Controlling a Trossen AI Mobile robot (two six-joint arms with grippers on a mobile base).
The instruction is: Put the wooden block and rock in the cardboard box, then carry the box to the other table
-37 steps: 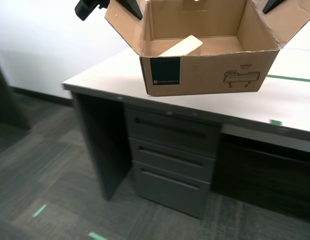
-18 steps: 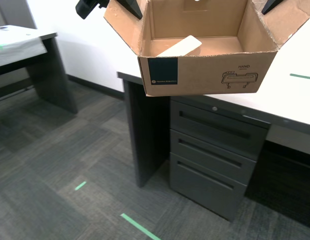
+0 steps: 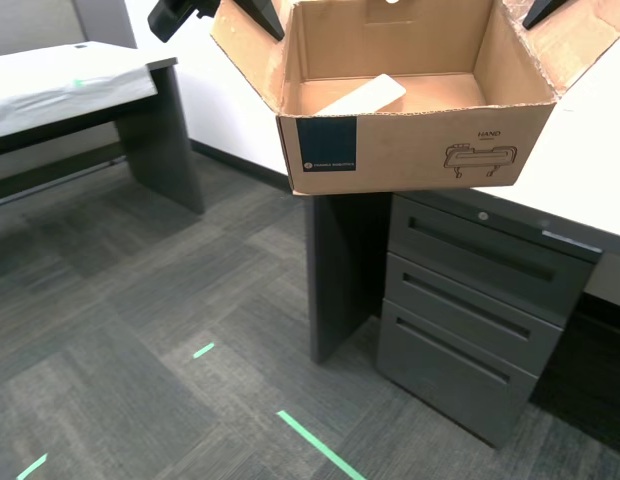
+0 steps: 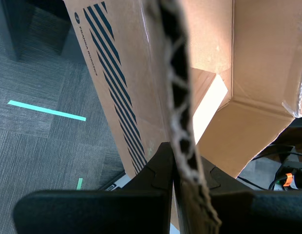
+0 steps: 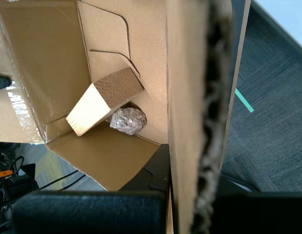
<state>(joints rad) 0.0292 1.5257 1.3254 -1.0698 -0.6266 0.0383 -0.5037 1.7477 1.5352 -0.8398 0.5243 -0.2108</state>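
Grey rock (image 5: 128, 120) shows only from my first gripper (image 5: 190, 195); both jaws pinch cardboard box (image 3: 410, 150) flaps.

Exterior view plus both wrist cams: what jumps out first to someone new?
The cardboard box hangs in the air over the dark carpet, in front of the drawer desk, its flaps pinched by my first gripper and my second gripper. Inside lie the wooden block and the rock, touching. The white-draped table stands at the exterior view's left.
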